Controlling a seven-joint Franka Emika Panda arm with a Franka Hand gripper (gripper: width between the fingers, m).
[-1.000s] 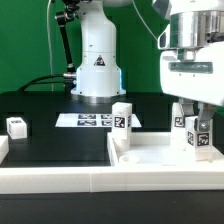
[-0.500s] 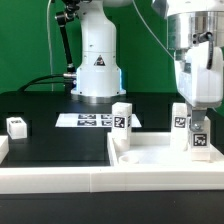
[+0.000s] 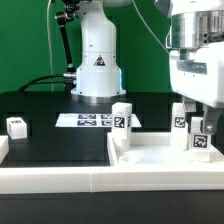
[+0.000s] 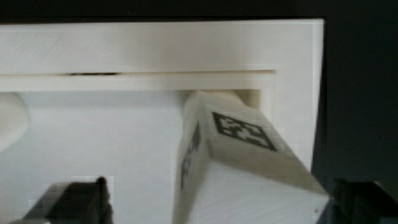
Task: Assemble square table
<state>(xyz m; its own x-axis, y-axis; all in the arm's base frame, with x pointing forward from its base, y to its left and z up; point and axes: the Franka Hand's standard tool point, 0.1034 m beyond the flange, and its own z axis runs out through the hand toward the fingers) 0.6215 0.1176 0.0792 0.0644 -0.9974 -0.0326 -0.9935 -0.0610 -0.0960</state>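
Observation:
The square table's white slab lies at the exterior view's right, and the wrist view shows its rim. Three tagged white legs stand on it: one at the back left, one at the back right and one at the front right. My gripper hangs over the front right leg with a finger on each side. In the wrist view this leg stands between the dark fingers; my gripper is open, with a gap beside the leg. Another leg lies loose at the far left.
The marker board lies flat at the back, in front of the robot base. A long white rail runs along the front edge, with an end piece at the left. The table is black.
The jaws have spread apart and let go of the front right leg, which stays upright in its place on the slab. The hand has barely shifted.

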